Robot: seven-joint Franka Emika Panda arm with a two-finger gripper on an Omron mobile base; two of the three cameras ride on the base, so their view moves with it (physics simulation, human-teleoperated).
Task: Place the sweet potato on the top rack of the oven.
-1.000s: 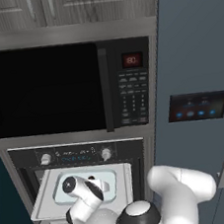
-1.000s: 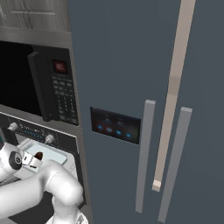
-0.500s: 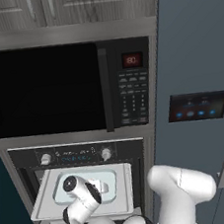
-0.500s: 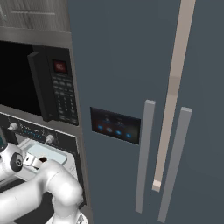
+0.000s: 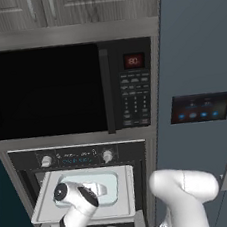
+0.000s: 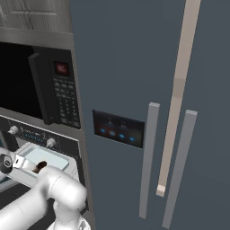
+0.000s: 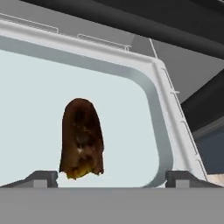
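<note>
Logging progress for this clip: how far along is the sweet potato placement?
Nearly finished. Done: the top rack is pulled out of the oven, and the sweet potato lies on its pale centre. In hand: the gripper hovers open, fingertips wide apart either side of it, not clamping. Left: only pulling the arm away.

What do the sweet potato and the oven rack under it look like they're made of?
The sweet potato looks organic: rough, matte brown skin with an orange patch at its near end. The top rack looks like smooth light-grey metal or enamel, judging by its even rim and pale, faintly bluish centre; the render leaves it open.
</note>
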